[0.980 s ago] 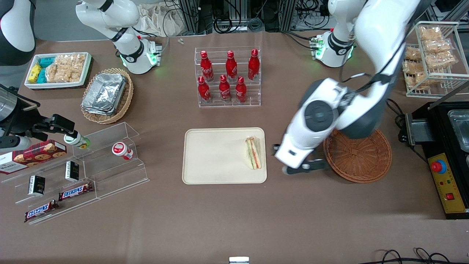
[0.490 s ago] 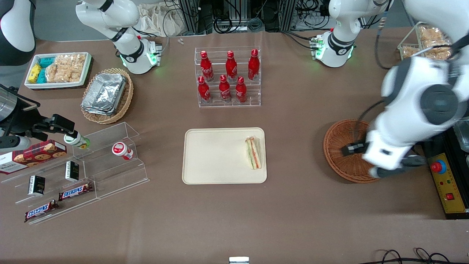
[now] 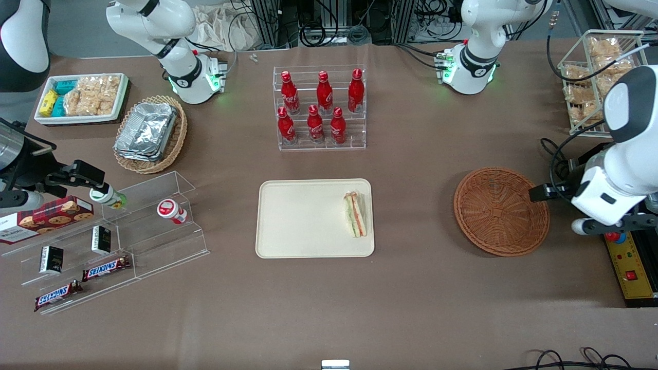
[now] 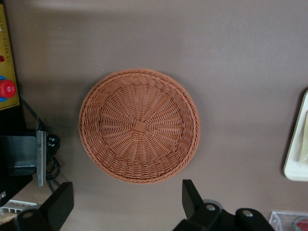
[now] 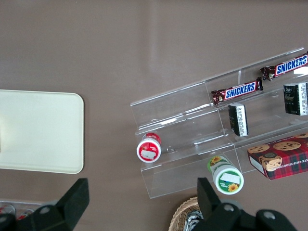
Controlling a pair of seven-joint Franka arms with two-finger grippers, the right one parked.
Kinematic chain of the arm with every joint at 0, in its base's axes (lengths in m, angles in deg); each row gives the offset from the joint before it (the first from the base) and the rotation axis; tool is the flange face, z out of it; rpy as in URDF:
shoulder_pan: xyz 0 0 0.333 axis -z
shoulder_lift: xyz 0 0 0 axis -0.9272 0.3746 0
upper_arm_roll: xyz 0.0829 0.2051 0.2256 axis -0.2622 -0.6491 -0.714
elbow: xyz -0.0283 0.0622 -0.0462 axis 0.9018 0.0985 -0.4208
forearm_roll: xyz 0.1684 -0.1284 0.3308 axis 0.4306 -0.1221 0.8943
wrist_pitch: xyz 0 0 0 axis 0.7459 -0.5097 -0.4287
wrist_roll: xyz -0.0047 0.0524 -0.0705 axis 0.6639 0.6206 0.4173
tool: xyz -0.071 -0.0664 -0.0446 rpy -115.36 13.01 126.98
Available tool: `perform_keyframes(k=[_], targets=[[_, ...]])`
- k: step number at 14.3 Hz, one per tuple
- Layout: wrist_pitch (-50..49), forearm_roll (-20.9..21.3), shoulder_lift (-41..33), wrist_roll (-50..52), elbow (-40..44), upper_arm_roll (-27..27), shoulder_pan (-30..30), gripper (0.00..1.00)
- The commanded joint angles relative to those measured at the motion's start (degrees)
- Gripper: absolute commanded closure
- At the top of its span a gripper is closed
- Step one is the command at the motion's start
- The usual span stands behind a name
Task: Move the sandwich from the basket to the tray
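The sandwich (image 3: 356, 214) lies on the cream tray (image 3: 308, 252), at the tray's end nearest the basket. The round reddish-brown basket (image 3: 501, 210) is empty; it also shows in the left wrist view (image 4: 139, 126). My left gripper (image 3: 605, 227) is open and empty. It hangs above the table beside the basket, toward the working arm's end, near the yellow control panel. In the left wrist view the gripper (image 4: 125, 208) has its fingers (image 4: 191, 197) spread wide, with the basket's rim just off them. The tray's edge (image 4: 296, 161) shows there too.
A rack of red bottles (image 3: 321, 108) stands farther from the camera than the tray. A black machine with a yellow panel and red button (image 3: 624, 257) and a wire snack rack (image 3: 601, 77) are near the gripper. An acrylic shelf (image 3: 113, 231) and a foil-container basket (image 3: 151, 133) are at the parked arm's end.
My gripper has swung from beside the tray, across the basket, out to the working arm's end of the table. The sandwich has stayed on the tray.
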Motion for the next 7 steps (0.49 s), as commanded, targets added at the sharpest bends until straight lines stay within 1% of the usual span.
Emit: perform_keyframes(k=[1,2,4,7], targets=[[2.5,-2.1,-3.8,-8.1,-5.1,-2.9,0.8,0.0],[2.4,-2.5,-4.2,-9.8,-5.3,-4.0,0.9,0.0],[2.2,-2.5,-3.4,-9.4,-4.2,-4.2,1.8,0.0],[1.7,-1.8,-2.7,-10.3,-1.7,-4.2,1.7,0.0]])
